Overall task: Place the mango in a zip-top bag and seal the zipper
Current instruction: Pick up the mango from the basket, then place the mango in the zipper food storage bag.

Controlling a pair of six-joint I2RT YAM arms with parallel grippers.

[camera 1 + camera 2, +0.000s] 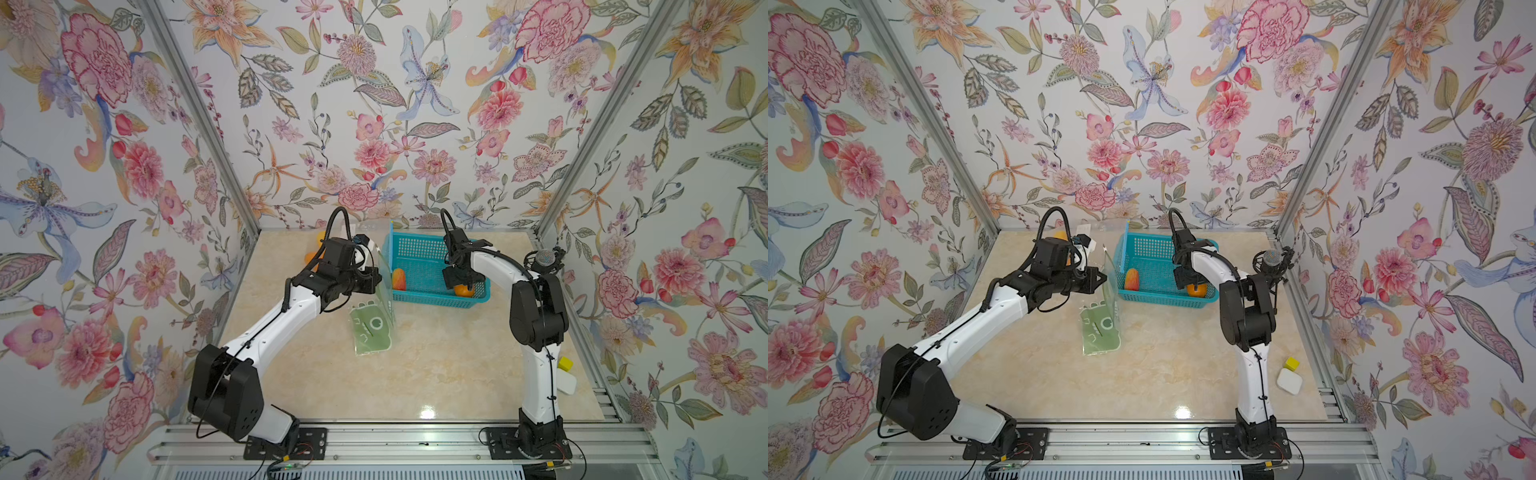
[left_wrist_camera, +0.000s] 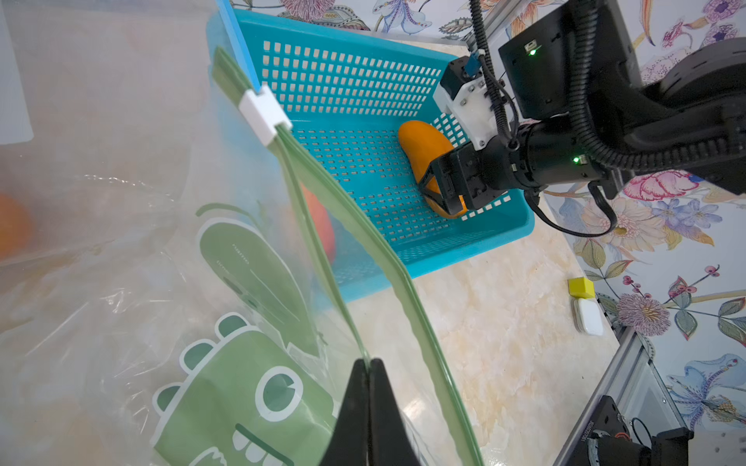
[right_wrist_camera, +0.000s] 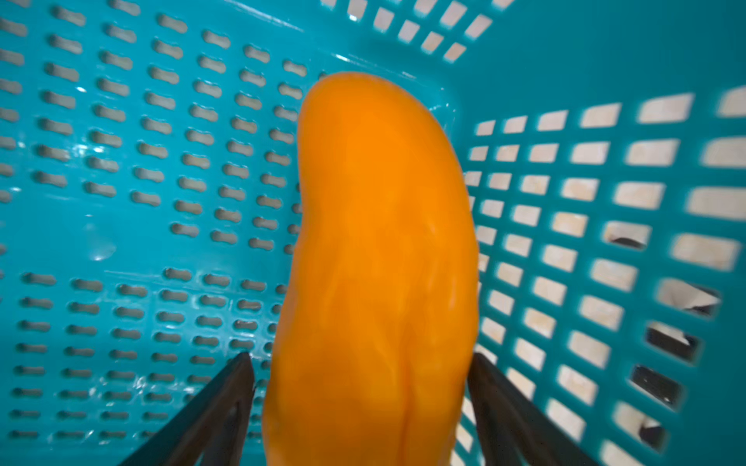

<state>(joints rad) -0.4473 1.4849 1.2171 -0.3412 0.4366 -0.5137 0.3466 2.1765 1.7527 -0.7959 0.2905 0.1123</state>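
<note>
The orange mango [image 3: 379, 242] lies in the near right corner of the teal basket [image 1: 432, 303], and both top views show it [image 1: 1197, 289]. My right gripper [image 3: 361, 363] reaches down into the basket and stands open astride the mango's end, one finger on each side. A clear zip-top bag [image 2: 242, 363] with a green dinosaur print hangs left of the basket [image 1: 372, 328]. My left gripper [image 2: 369, 363] is shut on one green lip of the bag's mouth and holds it up. The two lips stand apart, and the white slider [image 2: 264, 113] sits at the far end.
A reddish-orange fruit [image 1: 399, 279] rests at the basket's left end. Orange fruits [image 1: 1060, 235] lie behind the left arm by the back wall. A yellow block [image 1: 1291, 363] and a white pad [image 1: 1289, 381] sit at the table's right edge, with a microphone [image 1: 1271, 258] near the right arm.
</note>
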